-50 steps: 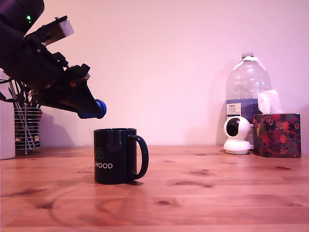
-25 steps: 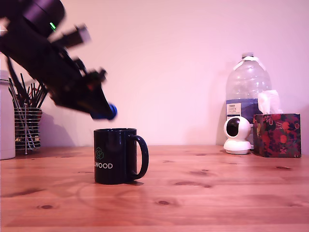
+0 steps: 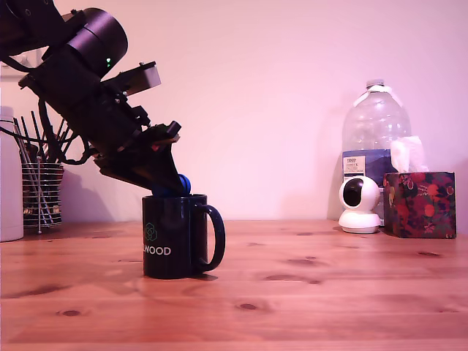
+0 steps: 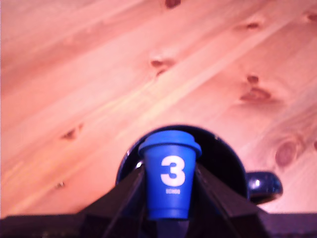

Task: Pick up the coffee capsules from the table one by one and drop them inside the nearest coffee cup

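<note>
A bright blue coffee capsule (image 4: 169,179) with a white "3" on it sits between my gripper's (image 4: 170,191) fingers, which are shut on it. In the exterior view the gripper (image 3: 175,186) tilts steeply down, and the capsule (image 3: 183,182) hangs just above the rim of the black coffee cup (image 3: 175,234). The cup stands upright on the pine table (image 3: 307,292) with "WOOD" in white letters. In the wrist view the cup's dark mouth (image 4: 223,158) lies right behind the capsule, its handle (image 4: 264,184) to one side.
At the exterior view's left stands a wire mesh holder (image 3: 40,194) with utensils and a white container (image 3: 10,190). At its right are a water bottle (image 3: 374,139), a small white camera (image 3: 359,204) and a patterned tissue box (image 3: 418,203).
The arm has swung toward the exterior view's right and dipped, carrying the capsule from above and left of the cup down to its rim.
</note>
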`<state>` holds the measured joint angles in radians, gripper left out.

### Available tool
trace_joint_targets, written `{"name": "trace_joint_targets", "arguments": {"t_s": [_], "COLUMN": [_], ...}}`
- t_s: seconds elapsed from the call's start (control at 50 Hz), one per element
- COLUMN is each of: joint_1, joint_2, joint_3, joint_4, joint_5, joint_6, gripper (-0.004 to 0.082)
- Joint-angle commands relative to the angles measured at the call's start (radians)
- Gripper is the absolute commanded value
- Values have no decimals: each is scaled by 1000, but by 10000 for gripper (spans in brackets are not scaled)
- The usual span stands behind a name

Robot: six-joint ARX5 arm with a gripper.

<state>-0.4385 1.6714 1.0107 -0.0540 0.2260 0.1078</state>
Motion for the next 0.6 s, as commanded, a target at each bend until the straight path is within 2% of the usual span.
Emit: {"name": "trace_joint_targets", "arguments": {"t_s": [0.0,0.4,0.44,0.56,0.58], "joint_1": [-3,-3,-3,-3,-3], "joint_2": [18,18,18,17,17], "joint_3": [-2,0,0,8,11], "joint_4": [2,2,2,3,1], "joint_5": [0,1,1,1,1], "joint_6": [-2,-2,-2,-2,-2], "gripper": [197,204,241,557,586]}}
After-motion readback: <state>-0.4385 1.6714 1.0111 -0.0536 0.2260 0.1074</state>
